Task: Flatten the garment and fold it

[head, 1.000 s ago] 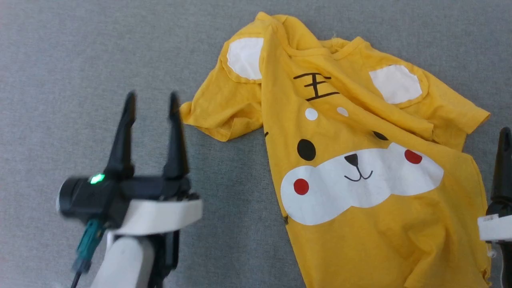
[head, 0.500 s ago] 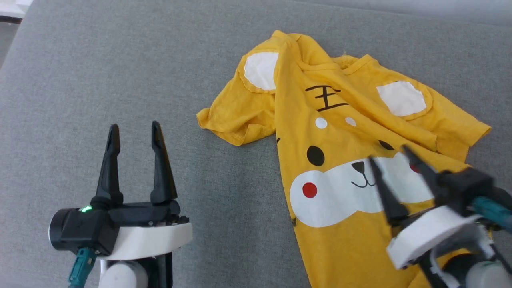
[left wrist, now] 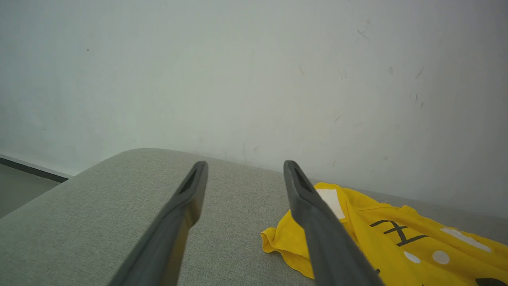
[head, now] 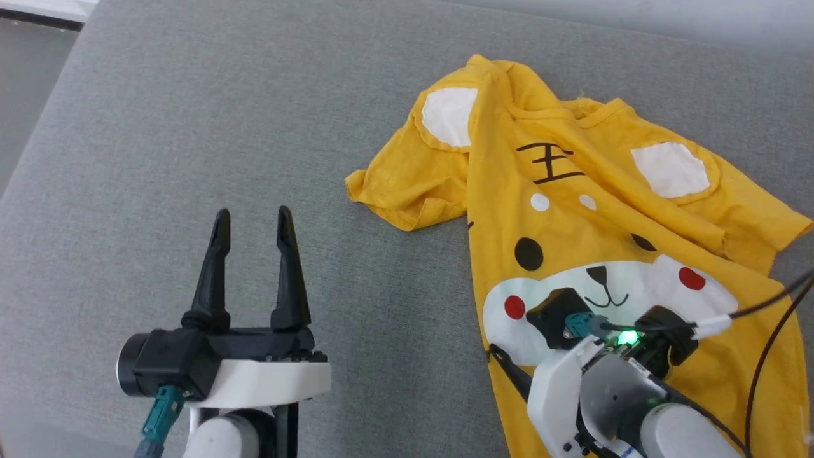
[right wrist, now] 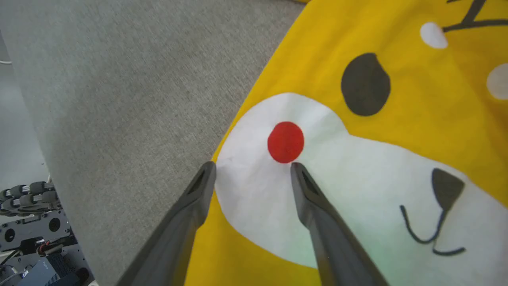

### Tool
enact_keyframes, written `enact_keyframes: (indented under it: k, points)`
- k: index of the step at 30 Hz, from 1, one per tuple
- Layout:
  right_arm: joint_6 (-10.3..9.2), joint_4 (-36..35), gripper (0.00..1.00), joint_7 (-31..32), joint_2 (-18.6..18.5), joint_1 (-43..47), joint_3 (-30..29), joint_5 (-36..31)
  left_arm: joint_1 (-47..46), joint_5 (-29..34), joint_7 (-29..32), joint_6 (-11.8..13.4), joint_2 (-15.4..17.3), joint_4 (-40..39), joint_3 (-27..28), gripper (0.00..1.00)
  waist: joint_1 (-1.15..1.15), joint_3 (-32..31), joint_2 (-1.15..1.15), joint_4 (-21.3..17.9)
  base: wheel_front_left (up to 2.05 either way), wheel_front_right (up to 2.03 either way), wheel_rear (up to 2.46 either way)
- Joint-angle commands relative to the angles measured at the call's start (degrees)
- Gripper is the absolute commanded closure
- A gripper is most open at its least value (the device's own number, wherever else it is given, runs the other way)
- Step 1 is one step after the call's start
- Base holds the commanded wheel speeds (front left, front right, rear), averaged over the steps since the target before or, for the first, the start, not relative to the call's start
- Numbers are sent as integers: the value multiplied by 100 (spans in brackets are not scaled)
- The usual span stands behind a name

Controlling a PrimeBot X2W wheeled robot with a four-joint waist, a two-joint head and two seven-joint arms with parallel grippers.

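Observation:
The garment (head: pixel 572 222) is a yellow T-shirt with a tiger face, lying face up and wrinkled on the right half of the grey surface. Its left side is folded under and its left sleeve (head: pixel 407 191) is bunched. My right gripper (right wrist: pixel 253 167) hovers open over the garment's (right wrist: pixel 416 119) left edge, fingertips at the white muzzle (right wrist: pixel 258 198) beside a red dot (right wrist: pixel 285 142). In the head view its white wrist (head: pixel 572 394) covers the lower muzzle. My left gripper (head: pixel 251 216) stands open and empty over bare fabric, left of the garment (left wrist: pixel 357 210). Its fingers (left wrist: pixel 186 210) point toward the wall.
The grey upholstered surface (head: pixel 191 127) ends at its left edge, with floor (head: pixel 25 95) beyond. A pale wall (left wrist: pixel 254 79) stands behind it. Black cables (head: pixel 769 331) trail from my right arm over the garment's right side. Robot hardware (right wrist: pixel 27 238) sits below the near edge.
The head camera has shifted. My right arm swung in from the right edge over the garment's muzzle, fingers turned down toward its left edge. The left gripper stays open and empty.

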Motion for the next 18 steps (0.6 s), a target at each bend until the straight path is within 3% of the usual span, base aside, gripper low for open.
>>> enact_keyframes:
  k: [1,4,5,7,11,18]
  points:
    - [-5,144,0,80,9,-111,7,-38,22,-7,-28,-35,-39,34,14,0,0,-37,0,100,0,0,0]
    - [-5,519,0,259,25,-237,100,-170,14,-8,-28,-83,-71,91,26,0,0,-40,0,166,0,0,0]
    - [-5,611,53,278,53,-275,105,-192,7,-9,-28,-98,-81,111,29,0,0,-45,0,186,0,0,0]
    - [-5,717,100,214,128,-360,111,-212,0,-12,-28,-118,-98,146,43,0,0,-57,0,211,0,0,0]
    - [-5,668,100,117,373,-464,235,103,10,-25,-28,-122,-124,171,108,0,0,-89,0,201,0,0,0]
    - [-5,-21,100,634,558,-418,1027,1642,-9,-65,-28,-173,-152,171,166,0,0,-38,0,93,0,0,0]
